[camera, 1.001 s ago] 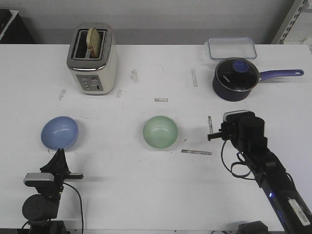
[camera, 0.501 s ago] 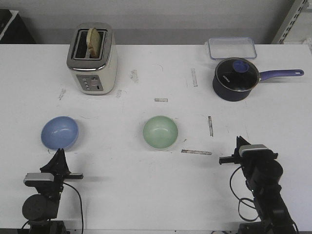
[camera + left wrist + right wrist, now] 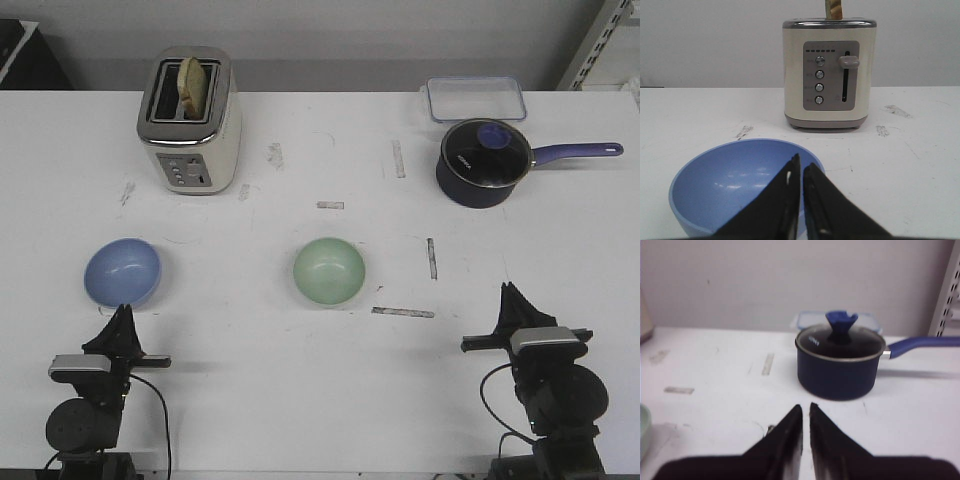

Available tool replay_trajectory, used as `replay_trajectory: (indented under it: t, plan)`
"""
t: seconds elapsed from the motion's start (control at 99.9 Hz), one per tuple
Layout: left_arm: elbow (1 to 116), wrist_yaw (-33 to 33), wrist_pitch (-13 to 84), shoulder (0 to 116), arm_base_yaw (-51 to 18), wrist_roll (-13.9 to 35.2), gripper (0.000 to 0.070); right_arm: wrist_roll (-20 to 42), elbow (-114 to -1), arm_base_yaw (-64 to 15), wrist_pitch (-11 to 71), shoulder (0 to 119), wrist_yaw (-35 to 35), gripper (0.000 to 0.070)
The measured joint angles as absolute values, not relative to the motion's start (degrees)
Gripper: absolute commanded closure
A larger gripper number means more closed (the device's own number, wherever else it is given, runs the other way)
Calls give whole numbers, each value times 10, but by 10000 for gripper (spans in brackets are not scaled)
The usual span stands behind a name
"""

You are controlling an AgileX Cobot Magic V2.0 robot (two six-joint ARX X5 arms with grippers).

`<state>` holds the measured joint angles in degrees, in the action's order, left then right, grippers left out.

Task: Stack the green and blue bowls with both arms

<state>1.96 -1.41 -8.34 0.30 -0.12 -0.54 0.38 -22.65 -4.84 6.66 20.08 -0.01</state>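
Two smooth round bowls, blue bowl [image 3: 122, 272] and green bowl [image 3: 329, 270], sit apart.

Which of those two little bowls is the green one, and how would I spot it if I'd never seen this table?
Start at the cream toaster at the table's far left, then look nearer and toward the middle. The green bowl sits alone there, empty, well right of the blue bowl. Same shape as that one, but pale mint.

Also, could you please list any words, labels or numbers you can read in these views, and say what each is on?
Nothing is legible.
Saucepan glass lid: small white print, too blurred to read.
Toaster control panel: buttons carry tiny marks, too small to read.
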Motion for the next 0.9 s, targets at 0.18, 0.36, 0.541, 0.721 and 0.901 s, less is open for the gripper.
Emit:
replay_trajectory:
  t: [0.18, 0.36, 0.541, 0.721, 0.901]
  plan:
    - [20, -14, -83, 3, -1, -5, 699, 4, -227, -48, 66, 172, 0, 685]
    - [20, -14, -83, 3, -1, -5, 699, 4, -227, -48, 66, 163, 0, 685]
    - [20, -14, -83, 3, -1, -1, 699, 4, -227, -48, 66, 162, 0, 685]
    - [20, -14, -100, 3, -1, 15, 699, 4, -227, -48, 66, 162, 0, 685]
    - [36, -14, -89, 15, -1, 16, 699, 4, -227, -48, 66, 162, 0, 685]
